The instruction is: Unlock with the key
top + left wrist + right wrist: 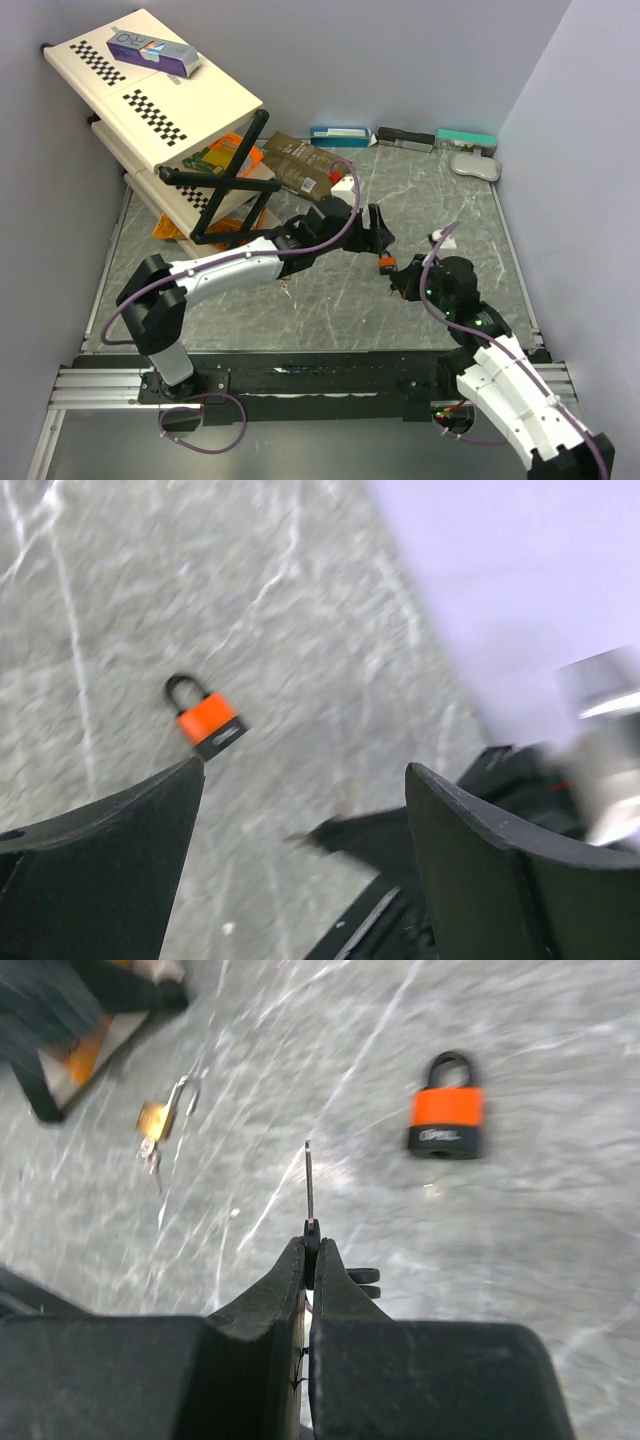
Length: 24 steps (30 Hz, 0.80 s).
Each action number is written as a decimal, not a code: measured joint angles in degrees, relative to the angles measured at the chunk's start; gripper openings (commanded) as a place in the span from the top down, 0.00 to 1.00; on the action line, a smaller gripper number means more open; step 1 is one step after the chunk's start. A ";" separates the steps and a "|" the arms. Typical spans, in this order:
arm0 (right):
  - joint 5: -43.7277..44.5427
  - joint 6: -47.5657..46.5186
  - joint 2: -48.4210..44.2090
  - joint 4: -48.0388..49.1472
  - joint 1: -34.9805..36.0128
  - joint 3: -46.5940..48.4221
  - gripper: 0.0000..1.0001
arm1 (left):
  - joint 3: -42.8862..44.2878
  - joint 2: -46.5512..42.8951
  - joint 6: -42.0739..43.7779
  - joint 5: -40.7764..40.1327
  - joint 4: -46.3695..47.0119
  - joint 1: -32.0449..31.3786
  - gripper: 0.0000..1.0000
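Observation:
An orange padlock (447,1120) with a black shackle lies flat on the grey marble table; it also shows in the left wrist view (207,720) and the top view (385,264). My right gripper (312,1245) is shut on a key (309,1180), whose thin blade sticks out past the fingertips, left of the padlock and apart from it. In the top view the right gripper (406,276) is just right of the padlock. My left gripper (305,770) is open and empty, hovering above the table just behind the padlock (378,236).
A small brass padlock with keys (160,1120) lies on the table left of the key. A cream folding rack (160,90) with a box on top stands at the back left. Flat boxes (340,133) and a white object (475,165) line the back wall.

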 measured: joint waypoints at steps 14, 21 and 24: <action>8.24 1.42 7.63 5.11 10.75 0.07 1.00 | -2.60 0.11 -3.96 2.23 2.51 -0.39 0.13; 8.72 1.64 7.06 5.42 10.93 0.04 1.00 | -4.79 0.11 -5.09 2.64 5.18 -0.72 0.12; 8.74 1.62 6.82 5.44 10.93 0.04 1.00 | -4.85 0.13 -5.57 2.82 5.88 -1.05 0.13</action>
